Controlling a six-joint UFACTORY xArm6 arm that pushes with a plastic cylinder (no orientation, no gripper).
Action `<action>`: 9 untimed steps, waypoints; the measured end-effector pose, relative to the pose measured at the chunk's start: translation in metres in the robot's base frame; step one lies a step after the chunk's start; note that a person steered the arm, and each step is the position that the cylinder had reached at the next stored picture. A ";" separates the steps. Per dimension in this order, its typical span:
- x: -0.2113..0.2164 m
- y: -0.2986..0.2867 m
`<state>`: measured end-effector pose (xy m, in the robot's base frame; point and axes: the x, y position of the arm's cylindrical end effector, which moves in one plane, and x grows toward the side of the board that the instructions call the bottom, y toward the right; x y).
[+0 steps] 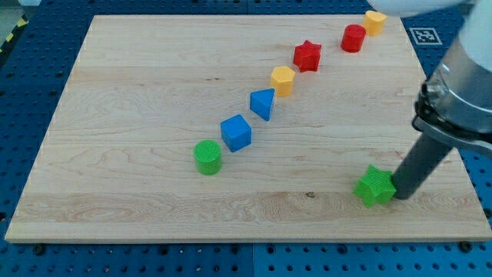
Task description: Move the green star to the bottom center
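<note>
Green star (375, 186) is seen lower right of the frame, near the board (115, 208) bottom edge. My tip (400, 195) is pressed against its right side; nothing is clamped, it is a bare rod. Leftward push is favoured; bare board is left toward bottom center, green cylinder (207, 157) well clear.

Wooden desk (138, 92) with eight small blocks on it.

A diagonal row runs from the middle toward the far right corner: green cylinder (207, 157), blue cube (236, 132), blue triangular block (263, 103), yellow hexagonal block (283, 79), red star (307, 55), red cylinder (354, 38) and a yellow block (374, 21) at the far edge. The green star (375, 186) lies apart at the near right, with my tip (400, 195) resting on the desk against its right side.
</note>
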<state>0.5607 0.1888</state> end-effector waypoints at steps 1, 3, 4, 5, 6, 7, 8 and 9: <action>-0.017 -0.019; -0.013 -0.038; 0.001 -0.041; 0.013 -0.045; 0.021 -0.049; 0.028 -0.051; 0.029 -0.058; 0.029 -0.075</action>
